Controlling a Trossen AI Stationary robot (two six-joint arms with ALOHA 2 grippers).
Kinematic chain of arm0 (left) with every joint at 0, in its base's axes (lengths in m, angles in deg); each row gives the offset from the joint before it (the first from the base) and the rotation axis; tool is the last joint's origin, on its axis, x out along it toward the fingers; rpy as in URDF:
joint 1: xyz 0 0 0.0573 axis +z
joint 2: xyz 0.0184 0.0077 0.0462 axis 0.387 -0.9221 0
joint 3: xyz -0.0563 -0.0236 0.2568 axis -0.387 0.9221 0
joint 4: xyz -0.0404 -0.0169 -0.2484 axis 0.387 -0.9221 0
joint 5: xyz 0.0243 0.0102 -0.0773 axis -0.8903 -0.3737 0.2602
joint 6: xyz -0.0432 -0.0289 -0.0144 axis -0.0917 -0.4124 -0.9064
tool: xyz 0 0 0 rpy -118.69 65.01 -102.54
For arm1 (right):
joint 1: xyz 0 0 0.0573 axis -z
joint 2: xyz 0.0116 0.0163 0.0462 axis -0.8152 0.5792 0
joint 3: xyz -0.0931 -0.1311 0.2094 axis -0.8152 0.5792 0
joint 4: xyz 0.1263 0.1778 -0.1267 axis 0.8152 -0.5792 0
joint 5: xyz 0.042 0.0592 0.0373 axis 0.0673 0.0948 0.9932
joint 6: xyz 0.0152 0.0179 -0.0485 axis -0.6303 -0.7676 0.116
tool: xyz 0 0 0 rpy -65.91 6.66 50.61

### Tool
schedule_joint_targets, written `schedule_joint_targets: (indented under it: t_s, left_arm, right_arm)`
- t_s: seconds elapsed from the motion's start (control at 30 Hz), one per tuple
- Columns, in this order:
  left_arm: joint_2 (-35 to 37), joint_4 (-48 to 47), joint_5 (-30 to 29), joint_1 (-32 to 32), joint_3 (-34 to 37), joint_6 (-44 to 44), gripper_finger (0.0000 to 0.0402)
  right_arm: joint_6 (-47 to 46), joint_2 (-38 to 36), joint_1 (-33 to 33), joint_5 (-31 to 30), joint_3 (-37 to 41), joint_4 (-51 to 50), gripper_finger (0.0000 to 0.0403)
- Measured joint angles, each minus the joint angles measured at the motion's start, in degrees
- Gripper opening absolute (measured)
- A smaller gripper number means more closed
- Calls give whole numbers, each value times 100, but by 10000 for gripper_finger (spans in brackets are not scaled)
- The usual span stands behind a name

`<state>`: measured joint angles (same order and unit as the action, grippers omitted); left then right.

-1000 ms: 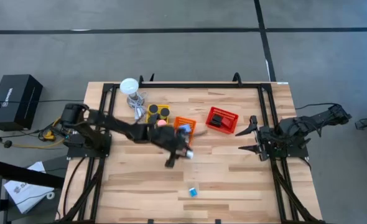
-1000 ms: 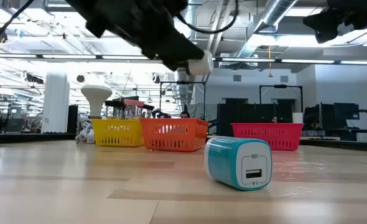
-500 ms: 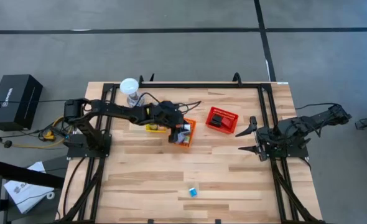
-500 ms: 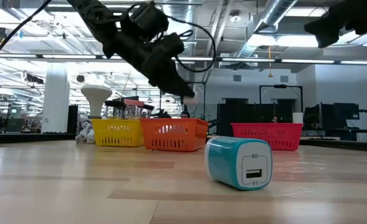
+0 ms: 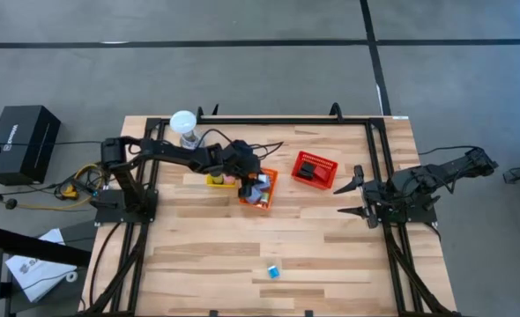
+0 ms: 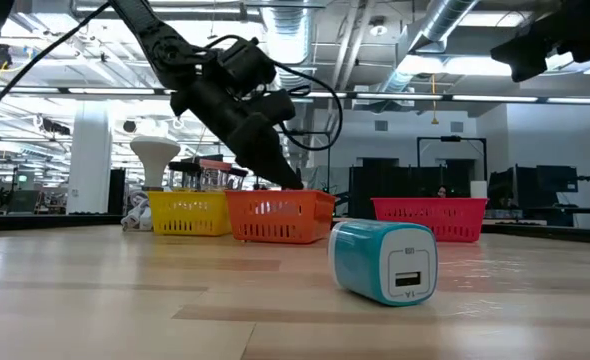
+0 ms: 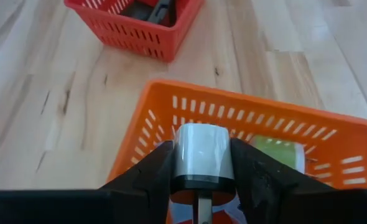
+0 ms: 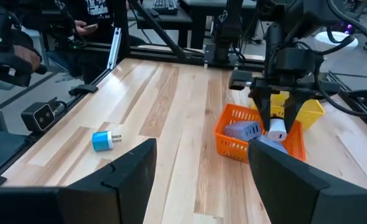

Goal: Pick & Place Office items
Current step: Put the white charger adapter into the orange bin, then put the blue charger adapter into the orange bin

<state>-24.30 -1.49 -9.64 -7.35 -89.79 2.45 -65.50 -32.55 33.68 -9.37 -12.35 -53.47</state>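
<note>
- The left gripper (image 5: 256,187) hangs over the orange basket (image 5: 270,194) near the middle of the table (image 5: 207,255), with its fingers (image 7: 151,171) clamped on a small white block (image 7: 202,154).
- In the left wrist view, the white block sits squarely between both fingers, directly above the basket's interior; a green item (image 7: 278,154) lies inside the basket.
- The right wrist view shows a light-blue block (image 8: 244,130) also lying in the orange basket.
- The yellow basket (image 5: 216,180) stands just left of the orange one; the red basket (image 5: 315,169) stands apart to the right, holding dark items.
- A teal charger cube (image 5: 274,272) lies alone on the near part of the table, well apart from the baskets.
- The right gripper (image 5: 357,194) waits at the right edge of the table, jaws spread wide and holding nothing.
</note>
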Motion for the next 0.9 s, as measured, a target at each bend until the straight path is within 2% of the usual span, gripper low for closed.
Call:
schedule_joint_targets:
  t_s: [0.1, 0.33, 0.5, 0.7, 0.9]
  left_arm:
    - [-4, 19, -5, -2, 0, -48, 161]
    - [-1, 17, -20, -49, 0, -141, 244]
    - [260, 15, -25, -344, -7, 25, 267]
    - [804, 69, 109, -1238, -17, -168, 261]
    - [654, 271, 117, -2499, -119, -262, 261]
  right_arm:
    - [0, 0, 0, 0, 0, -4, 244]
    - [1, 0, 0, -2, 0, -4, 244]
    - [244, 0, 4, -6, 0, -4, 244]
    - [349, 0, 73, -24, 2, 36, 244]
    - [351, 0, 387, -306, 2, 181, 244]
